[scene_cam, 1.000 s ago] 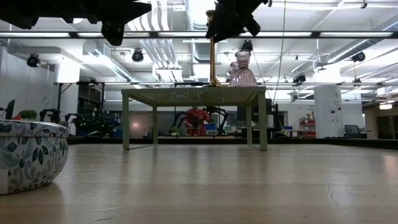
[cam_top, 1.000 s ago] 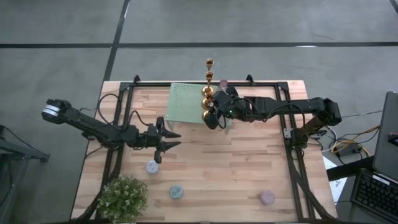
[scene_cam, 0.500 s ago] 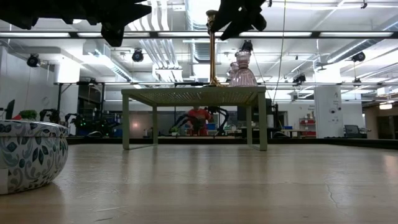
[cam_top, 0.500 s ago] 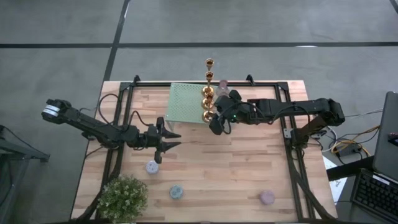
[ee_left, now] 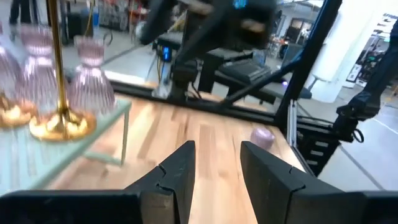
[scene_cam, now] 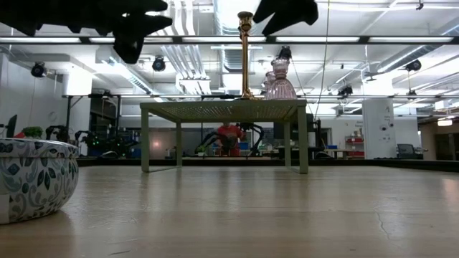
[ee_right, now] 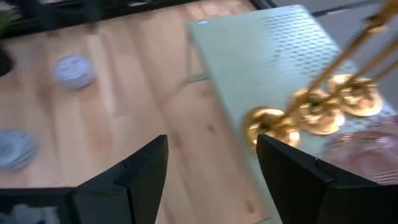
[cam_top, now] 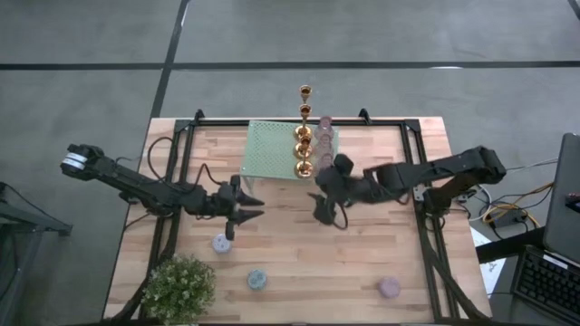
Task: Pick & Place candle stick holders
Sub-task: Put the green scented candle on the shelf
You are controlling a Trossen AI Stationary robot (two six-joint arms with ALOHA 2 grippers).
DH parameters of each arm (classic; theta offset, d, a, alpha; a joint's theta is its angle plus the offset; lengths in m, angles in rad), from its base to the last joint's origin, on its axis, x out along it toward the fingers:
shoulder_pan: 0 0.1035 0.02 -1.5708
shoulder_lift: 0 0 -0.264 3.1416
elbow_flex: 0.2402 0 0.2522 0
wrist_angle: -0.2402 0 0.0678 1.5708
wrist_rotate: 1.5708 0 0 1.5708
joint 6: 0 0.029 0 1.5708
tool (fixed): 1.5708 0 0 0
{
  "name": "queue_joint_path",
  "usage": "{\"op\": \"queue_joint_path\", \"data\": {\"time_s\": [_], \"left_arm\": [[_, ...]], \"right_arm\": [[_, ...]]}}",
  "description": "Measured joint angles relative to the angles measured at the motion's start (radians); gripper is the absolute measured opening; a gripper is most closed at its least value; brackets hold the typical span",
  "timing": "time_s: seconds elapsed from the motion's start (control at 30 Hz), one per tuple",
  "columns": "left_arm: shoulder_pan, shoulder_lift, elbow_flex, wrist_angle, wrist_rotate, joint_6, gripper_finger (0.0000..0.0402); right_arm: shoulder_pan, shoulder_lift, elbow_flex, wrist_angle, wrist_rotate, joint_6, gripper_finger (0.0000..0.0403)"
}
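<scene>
Three shiny gold candlesticks (cam_top: 304,151) stand upright on their round bases in a row along the right edge of the mint-green rack (cam_top: 275,149). Their bases also show in the right wrist view (ee_right: 320,111), and one shows in the low view (scene_cam: 245,54). Pink glass holders (cam_top: 324,127) stand beside them. Three small cups sit on the table: lilac (cam_top: 221,243), blue-grey (cam_top: 257,279) and pink (cam_top: 389,288). My right gripper (cam_top: 328,220) hangs open and empty just near of the rack. My left gripper (cam_top: 260,208) is open and empty, left of centre.
A bushy potted plant (cam_top: 179,288) stands at the near left corner; its patterned pot (scene_cam: 32,179) shows in the low view. A black frame (cam_top: 181,145) runs around the table. Bare wood lies between the two grippers and the near edge.
My right gripper has drawn back from the nearest gold candlestick on the rack, moving toward the table's near edge. The candlestick stays upright on the rack, and its top now shows free in the low view.
</scene>
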Motion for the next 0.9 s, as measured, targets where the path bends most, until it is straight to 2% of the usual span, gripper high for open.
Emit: {"op": "queue_joint_path", "data": {"time_s": [0.13,0.23,0.37,0.47,0.57,0.73,0.83,0.9], "left_arm": [[0.000,0.001,0.000,-0.041,0.002,-0.076,0.0132],[-0.004,0.001,0.000,-0.043,0.009,-0.117,0.0132],[-0.038,0.014,0.000,-0.055,0.128,-0.149,0.0139],[-0.103,0.046,0.006,-0.055,0.156,-0.145,0.0158],[-0.174,0.097,0.042,-0.055,0.151,-0.142,0.0192],[-0.234,0.222,0.133,-0.077,0.136,-0.132,0.0271],[-0.248,0.305,0.213,-0.187,0.136,-0.136,0.0323],[-0.254,0.354,0.284,-0.331,0.136,-0.140,0.0354]], "right_arm": [[0.088,0.004,-0.034,0.026,0.003,0.013,0.0232],[0.154,0.010,-0.095,0.130,0.003,0.018,0.0226],[0.236,0.010,-0.188,0.262,0.003,0.017,0.0220],[0.279,0.010,-0.252,0.315,0.005,0.049,0.0216],[0.300,0.009,-0.321,0.379,0.034,0.088,0.0213],[0.299,0.009,-0.418,0.461,0.057,0.150,0.0207],[0.293,0.009,-0.459,0.499,0.060,0.172,0.0205],[0.292,0.009,-0.473,0.509,0.060,0.181,0.0205]]}}
